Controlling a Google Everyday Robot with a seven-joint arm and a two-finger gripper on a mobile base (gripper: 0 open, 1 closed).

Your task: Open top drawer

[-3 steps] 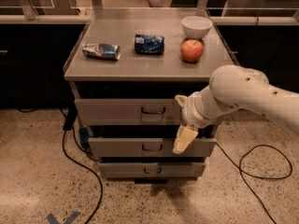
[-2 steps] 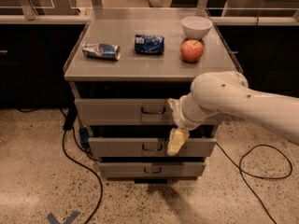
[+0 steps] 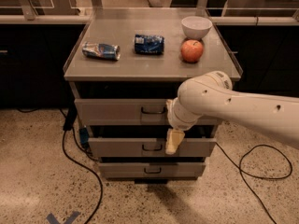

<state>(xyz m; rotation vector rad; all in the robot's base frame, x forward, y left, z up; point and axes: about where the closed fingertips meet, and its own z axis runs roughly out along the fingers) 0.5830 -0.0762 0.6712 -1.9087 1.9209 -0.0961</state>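
The top drawer (image 3: 117, 112) is the widest grey drawer front of the cabinet, with a small dark loop handle (image 3: 153, 110) at its centre. Its front sits below a dark gap under the cabinet top. My white arm reaches in from the right across the drawer's right half. My gripper (image 3: 174, 141) hangs down from the wrist, pale and beige. It sits just right of and below the top drawer's handle, in front of the middle drawer (image 3: 126, 147). It holds nothing that I can see.
On the cabinet top (image 3: 140, 66) lie a crushed can (image 3: 101, 50), a blue packet (image 3: 149, 44), a red apple (image 3: 192, 51) and a white bowl (image 3: 196, 27). The bottom drawer (image 3: 149, 170) is below. Black cables (image 3: 81, 164) loop over the floor on both sides.
My arm has shifted a little left across the cabinet front. The gripper has moved from a little further right to just beside the top drawer's handle. The drawers have not moved.
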